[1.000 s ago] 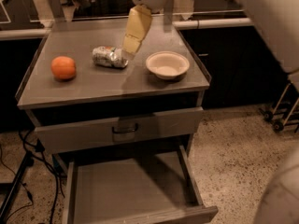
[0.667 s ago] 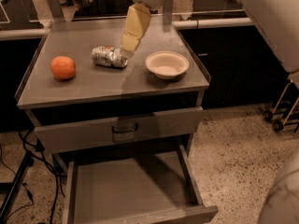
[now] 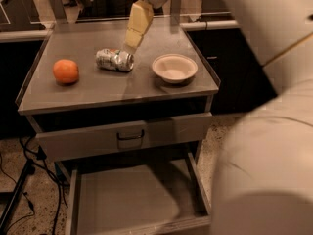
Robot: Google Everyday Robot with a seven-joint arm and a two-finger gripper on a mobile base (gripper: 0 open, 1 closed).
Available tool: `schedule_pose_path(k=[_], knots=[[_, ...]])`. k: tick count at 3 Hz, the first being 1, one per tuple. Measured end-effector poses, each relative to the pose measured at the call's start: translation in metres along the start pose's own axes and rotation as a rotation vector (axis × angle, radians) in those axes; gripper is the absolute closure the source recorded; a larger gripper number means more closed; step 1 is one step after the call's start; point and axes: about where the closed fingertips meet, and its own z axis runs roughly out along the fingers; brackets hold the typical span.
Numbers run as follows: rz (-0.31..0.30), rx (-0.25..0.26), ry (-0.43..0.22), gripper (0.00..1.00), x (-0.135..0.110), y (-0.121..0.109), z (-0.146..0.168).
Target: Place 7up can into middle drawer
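The 7up can [image 3: 114, 59] lies on its side on the cabinet top [image 3: 98, 92], between the orange and the bowl. My gripper [image 3: 152, 35] hangs above the back of the top, just right of and behind the can. It is open and empty. Its pale left finger [image 3: 137, 26] points down with its tip well above the can; the grey right finger [image 3: 176, 9] is farther right. The middle drawer [image 3: 132, 199] is pulled out below, with a bare grey floor and low side walls.
An orange [image 3: 65, 71] sits at the left of the top and a shallow white bowl [image 3: 174, 67] at the right. A drawer front with a dark handle [image 3: 130, 136] juts out slightly above the open drawer. My arm [image 3: 264, 131] fills the right side. Cables [image 3: 24, 180] lie on the floor at left.
My gripper has shifted slightly left, bringing the pale finger nearer the can. The can, orange, bowl and drawer have not moved.
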Motion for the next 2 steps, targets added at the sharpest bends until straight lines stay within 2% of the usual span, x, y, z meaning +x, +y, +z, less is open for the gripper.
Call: schedule_pose_path(k=[1,2], knots=[[0.010,-0.027,-0.037,0.00,-0.0268,-0.0449,0.0407],[0.012,0.000,-0.068,0.00,-0.0356,-0.0539,0.0423]])
